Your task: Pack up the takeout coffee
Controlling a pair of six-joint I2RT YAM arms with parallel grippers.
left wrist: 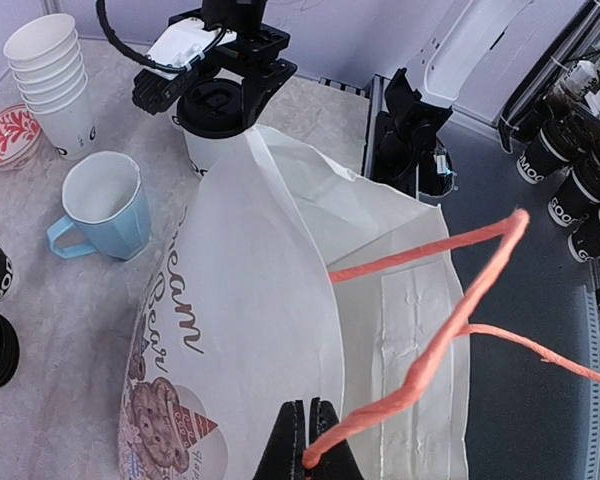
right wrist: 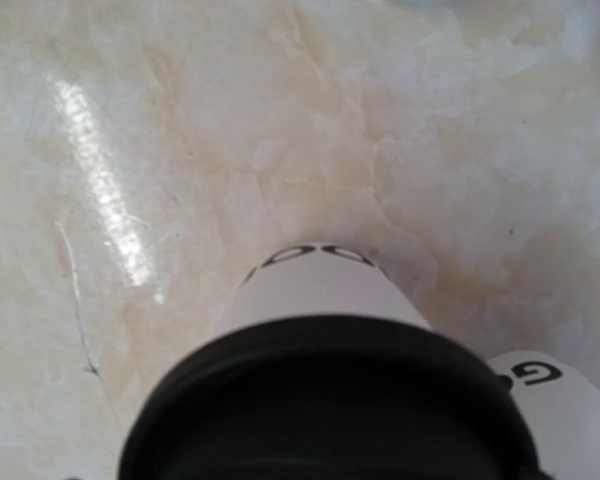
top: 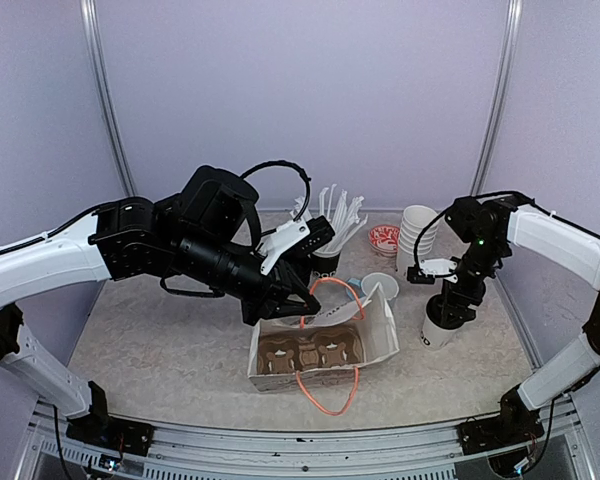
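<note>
One takeout coffee, a white cup with black print and a black lid, stands on the table at the right. My right gripper hangs straight over it. In the left wrist view the right gripper has one jaw on each side of the lid, still open. The right wrist view shows no fingers, only the cup. A white bag printed with a bear lies in the middle. My left gripper is shut on its orange handle, holding the bag open.
A light-blue mug stands beside the bag. Behind it are a stack of plain white cups, a red patterned bowl, white plastic cutlery and black cups. The bag's second handle loop trails toward the front edge.
</note>
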